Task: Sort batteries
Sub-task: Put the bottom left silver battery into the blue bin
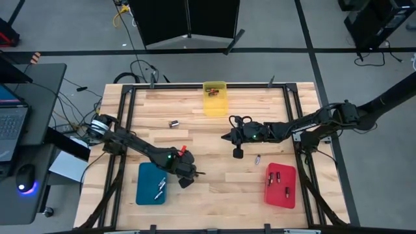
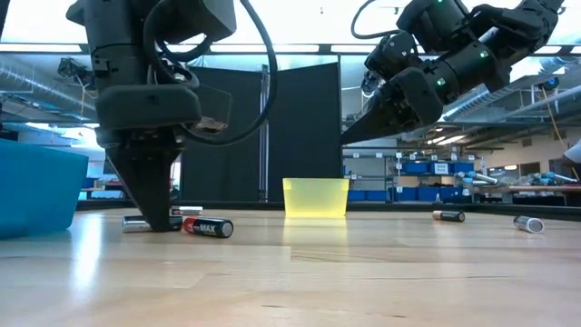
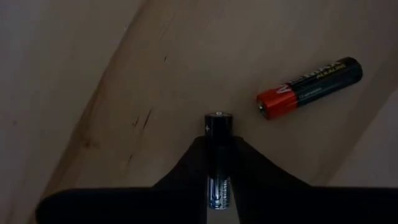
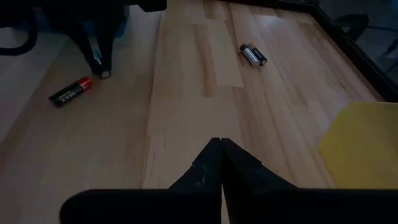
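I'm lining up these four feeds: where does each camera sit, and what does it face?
High: overhead, looking down on table, both arms.
Low: table height, facing yellow tray; arms descend.
Left wrist: past left gripper, closed on dark battery.
Right wrist: past shut right gripper, across table.
Shared: red-and-black battery shows in low and both wrist views.

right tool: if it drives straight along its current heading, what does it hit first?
Probably bare table: the shut right tool tilts down at open wood. Its line passes between the battery pair and the left tool, which grips a battery. Depth is unclear.
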`<move>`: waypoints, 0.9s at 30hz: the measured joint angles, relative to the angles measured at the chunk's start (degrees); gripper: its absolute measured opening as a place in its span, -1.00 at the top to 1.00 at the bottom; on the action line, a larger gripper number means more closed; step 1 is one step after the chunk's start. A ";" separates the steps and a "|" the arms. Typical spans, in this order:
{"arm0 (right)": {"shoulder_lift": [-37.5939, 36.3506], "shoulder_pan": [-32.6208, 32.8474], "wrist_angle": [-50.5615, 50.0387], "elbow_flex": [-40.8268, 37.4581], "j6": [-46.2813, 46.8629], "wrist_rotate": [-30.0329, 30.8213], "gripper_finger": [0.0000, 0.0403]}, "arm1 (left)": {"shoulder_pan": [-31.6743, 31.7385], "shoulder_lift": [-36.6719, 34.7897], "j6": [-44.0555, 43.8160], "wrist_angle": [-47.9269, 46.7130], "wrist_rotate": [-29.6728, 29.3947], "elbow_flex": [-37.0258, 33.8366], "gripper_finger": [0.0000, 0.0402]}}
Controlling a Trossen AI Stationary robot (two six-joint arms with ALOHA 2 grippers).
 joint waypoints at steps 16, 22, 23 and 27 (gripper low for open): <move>0.00 0.00 0.83 -0.02 0.19 0.19 0.96 | 0.55 -0.63 14.01 -33.72 -6.43 22.85 0.78; 0.00 0.00 0.77 -0.04 0.05 0.17 0.96 | -4.90 -1.93 5.75 -46.90 -4.00 27.93 0.78; 0.00 0.00 0.79 -0.04 -0.06 0.17 0.96 | -6.12 -2.74 3.37 -46.88 -3.06 27.49 0.78; 0.00 0.00 0.81 -0.04 -0.28 0.17 0.96 | -11.15 -7.04 -7.32 -45.94 1.18 23.46 0.78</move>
